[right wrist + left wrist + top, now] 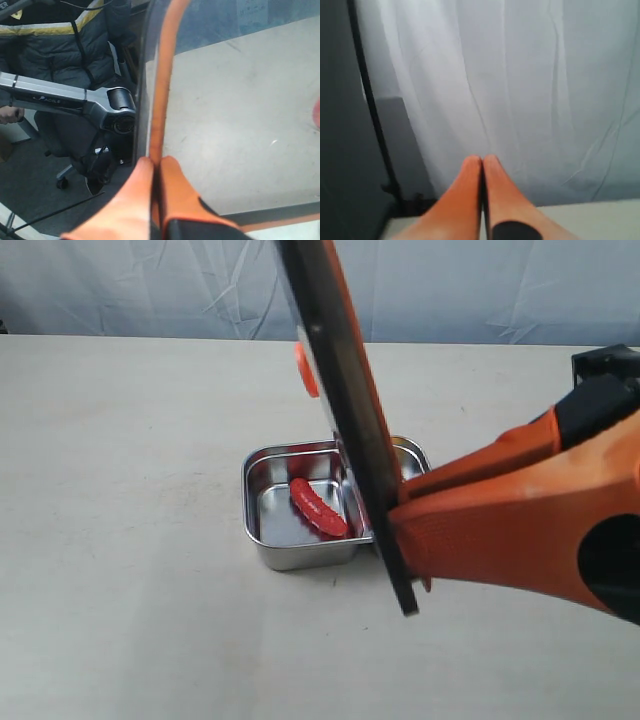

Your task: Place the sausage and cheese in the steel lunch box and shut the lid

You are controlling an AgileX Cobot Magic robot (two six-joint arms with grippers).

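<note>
One steel lunch box [262, 540] holds one sausage [318, 508] in its 9 o'clock compartment (the 3 o'clock side is hidden, contents unclear). The right gripper [155, 167] pinches one lid [352, 440], held on edge. The left gripper [482, 162] has its fingers pressed together.

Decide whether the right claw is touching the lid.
Touching. The right wrist view shows the right claw clamped on the lid, fingers pressing both faces.
</note>
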